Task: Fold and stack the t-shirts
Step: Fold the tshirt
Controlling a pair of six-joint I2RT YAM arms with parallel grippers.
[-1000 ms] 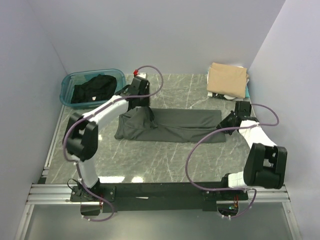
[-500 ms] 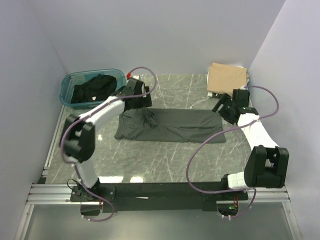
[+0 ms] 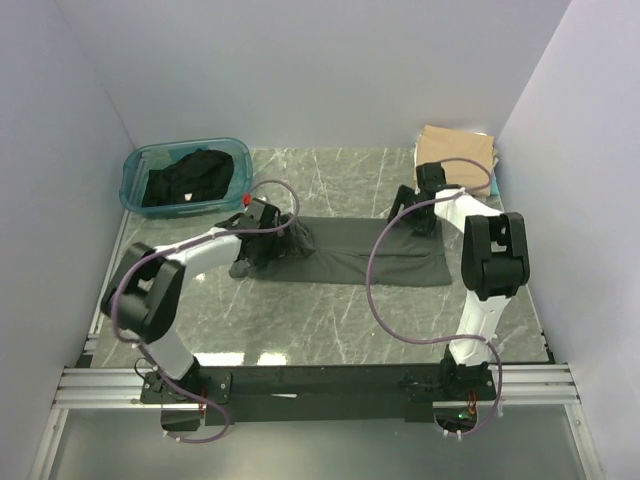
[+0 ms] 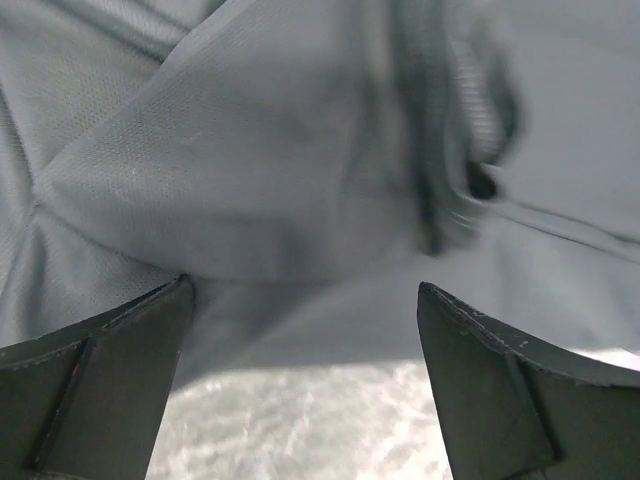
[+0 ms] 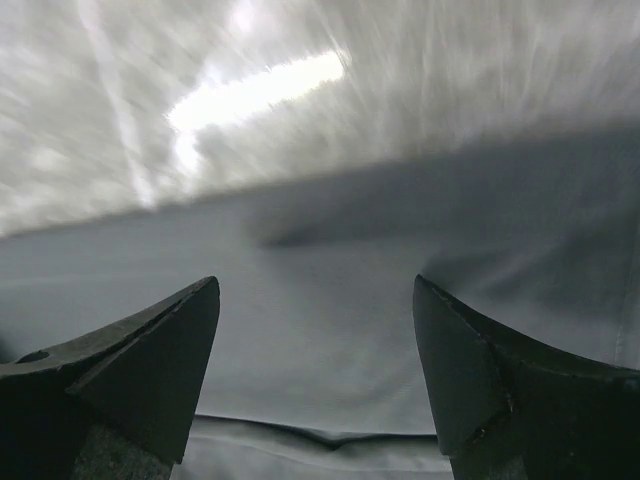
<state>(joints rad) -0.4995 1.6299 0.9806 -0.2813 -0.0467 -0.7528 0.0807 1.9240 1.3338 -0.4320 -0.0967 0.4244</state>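
Right in the middle of the surface (image 3: 330,310) lies the dark grey t-shirt (image 3: 370,250). It is folded into a long flat strip that runs from left to right. Its left end is bunched up and wrinkly. Its right end is smooth and flat.

The left tool (image 3: 280,236) is low over the bunched left end. Its two fingers are spread wide apart and hold nothing. In the left wrist view, the left tool (image 4: 303,300) has wrinkled grey cloth (image 4: 250,150) just past its fingertips, and a bit of the marble surface (image 4: 300,420) shows between them. I cannot tell if the fingertips touch the cloth.

The right tool (image 3: 413,215) is over the far edge of the shirt, near its right end. Its fingers are also spread apart and hold nothing. In the right wrist view, the right tool (image 5: 315,290) has smooth grey cloth (image 5: 330,330) between its fingers, with the shiny surface (image 5: 300,100) beyond the cloth's edge.

A black t-shirt (image 3: 185,178) sits crumpled inside a see-through teal tub (image 3: 135,165) at the far left corner. A folded tan t-shirt (image 3: 455,155) lies in the far right corner, on top of a small pile. A bit of teal cloth (image 3: 494,180) peeks out at the pile's right side.
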